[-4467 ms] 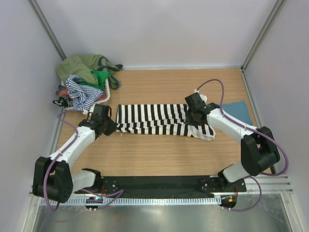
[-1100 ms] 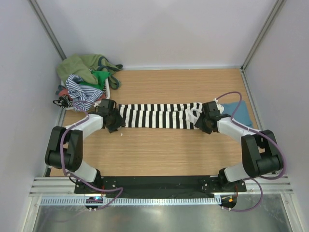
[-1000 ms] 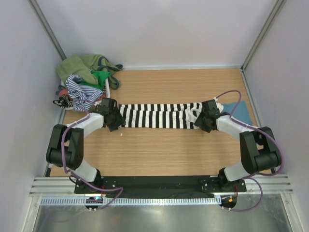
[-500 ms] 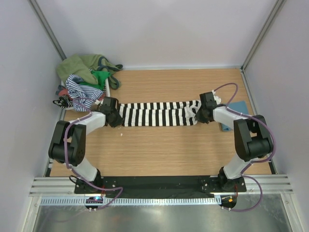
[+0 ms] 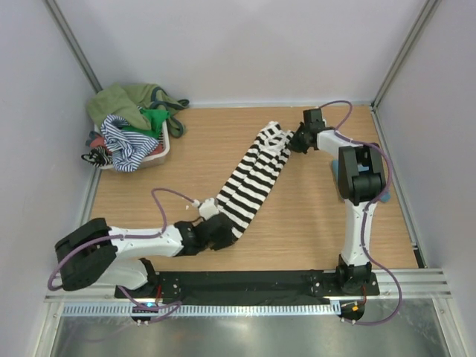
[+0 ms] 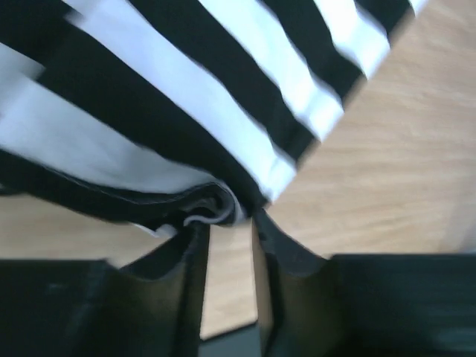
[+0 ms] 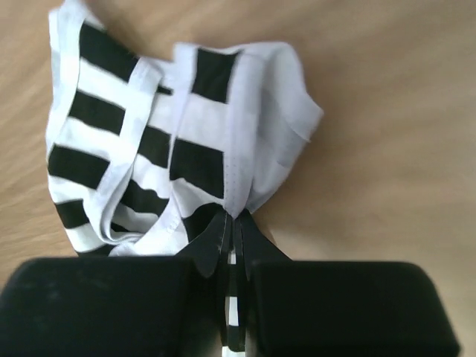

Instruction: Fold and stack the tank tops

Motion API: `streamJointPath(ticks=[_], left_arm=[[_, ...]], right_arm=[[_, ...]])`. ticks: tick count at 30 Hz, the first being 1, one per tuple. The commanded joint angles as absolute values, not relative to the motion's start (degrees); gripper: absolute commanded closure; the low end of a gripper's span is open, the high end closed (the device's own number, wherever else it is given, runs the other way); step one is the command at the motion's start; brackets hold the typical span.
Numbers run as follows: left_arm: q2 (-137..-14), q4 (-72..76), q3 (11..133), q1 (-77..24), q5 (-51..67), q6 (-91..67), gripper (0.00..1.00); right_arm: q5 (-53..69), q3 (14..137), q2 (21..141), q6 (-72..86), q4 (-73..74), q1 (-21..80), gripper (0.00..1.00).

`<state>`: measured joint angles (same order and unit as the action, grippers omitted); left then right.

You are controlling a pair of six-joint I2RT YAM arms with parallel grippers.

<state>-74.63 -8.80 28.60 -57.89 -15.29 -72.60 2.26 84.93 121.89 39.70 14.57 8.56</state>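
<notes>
Showing one striped top (image 5: 253,175), one heap (image 5: 130,123).

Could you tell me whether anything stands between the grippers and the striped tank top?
Nothing visible does: the right gripper pinches the striped tank top at one end, and the left gripper is letting go of its other end.

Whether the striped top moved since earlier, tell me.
Yes: the striped top swung diagonal, its left end pulled from the basket toward the near edge.

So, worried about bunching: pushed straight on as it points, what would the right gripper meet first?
The striped tank top: the right gripper is shut on its bunched strap end, with apparently bare table beyond.
</notes>
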Motion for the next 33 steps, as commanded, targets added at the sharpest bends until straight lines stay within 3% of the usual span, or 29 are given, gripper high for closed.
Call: streamJointPath(ticks=[1, 2, 3, 5, 8, 14, 25, 33], left_arm=[[-79.16, -8.35, 33.1, -70.88, -25.73, -82.27, 0.66], [-80.32, -8.52, 34.61, -73.36, -27.4, -82.18, 0.53], [-81.29, -9.05, 35.85, -75.48, -29.34, -82.44, 0.3], [-83.57, -9.67, 38.4, -78.47, -30.5, -83.49, 0.18], [-84.29, -9.49, 39.72, -78.57, -29.01, -81.23, 0.16], [-81.31, -15.45, 42.36, -77.88, -29.09, -77.26, 0.17], [-62.68, -24.34, 34.1, -58.64, -22.68, -68.13, 0.33], [-66.18, -22.59, 32.87, -49.93, -14.86, -62.84, 0.34]], right_arm=[[14.39, 93.67, 129.62, 41.74, 8.62, 9.14, 0.94], [18.33, 95.87, 131.55, 42.36, 7.66, 9.31, 0.93], [19.59, 100.24, 133.57, 42.97, 7.82, 9.66, 0.92], [23.62, 105.52, 138.06, 43.33, 8.08, 10.02, 0.87], [25.49, 108.62, 140.27, 42.89, 7.82, 9.84, 0.63], [26.8, 112.41, 141.07, 41.22, 9.83, 9.84, 0.45], [19.17, 98.79, 128.94, 37.27, 14.58, 10.02, 0.45], [13.72, 92.82, 124.55, 35.69, 16.08, 9.93, 0.41]])
